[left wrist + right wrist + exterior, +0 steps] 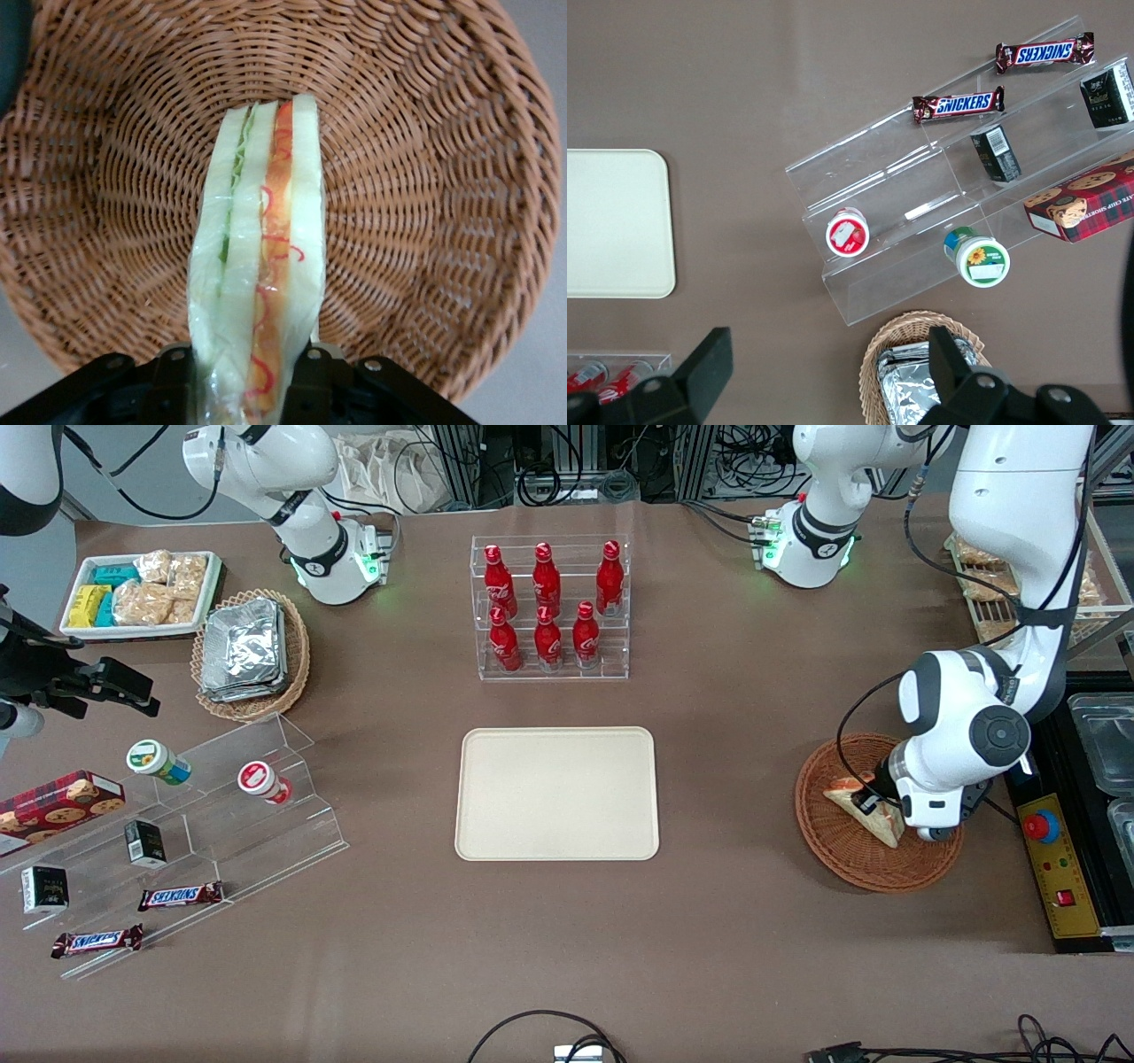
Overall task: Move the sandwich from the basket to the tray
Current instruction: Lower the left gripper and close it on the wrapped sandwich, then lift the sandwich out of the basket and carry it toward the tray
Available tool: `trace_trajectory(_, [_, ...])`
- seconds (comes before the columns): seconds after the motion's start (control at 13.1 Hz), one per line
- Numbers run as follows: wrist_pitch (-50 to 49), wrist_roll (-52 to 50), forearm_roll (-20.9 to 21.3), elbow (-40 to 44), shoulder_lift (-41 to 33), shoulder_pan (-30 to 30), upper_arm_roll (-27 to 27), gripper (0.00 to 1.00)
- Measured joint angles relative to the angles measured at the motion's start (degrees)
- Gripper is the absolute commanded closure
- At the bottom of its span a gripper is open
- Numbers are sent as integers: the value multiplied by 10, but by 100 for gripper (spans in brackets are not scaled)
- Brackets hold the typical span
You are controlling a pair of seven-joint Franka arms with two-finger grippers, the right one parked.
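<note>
You're seeing claw (252, 376) sitting low in wicker basket (850, 859), fingers (306, 376) clamping wrapped sandwich (261, 266) at wedge end. Sandwich resting inside basket. Cream tray (557, 794) lying mid-desk, well apart.

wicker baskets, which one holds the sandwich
The reddish-brown basket under the end effector, which grips the sandwich. The lighter tan basket holds foil packets instead.

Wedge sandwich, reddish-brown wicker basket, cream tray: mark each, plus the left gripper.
Sandwich (257, 257), left wrist view, filling edge.
Basket (850, 855), front view, woven floor.
Tray (556, 793), front view, bare middle.
Gripper (252, 376), left wrist view, fingers clamping sandwich.
</note>
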Motion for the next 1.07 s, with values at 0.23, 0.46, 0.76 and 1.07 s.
trace_trajectory(0.23, [-133,37,1,84,-21,-4,0,100])
trace_trajectory(0.46, [-252,119,10,182,-42,-25,0,100])
trace_trajectory(0.76, [-304,220,16,251,-32,-79,-48,100])
trace_trajectory(1.07, [-301,209,6,294,16,-106,-115,100])
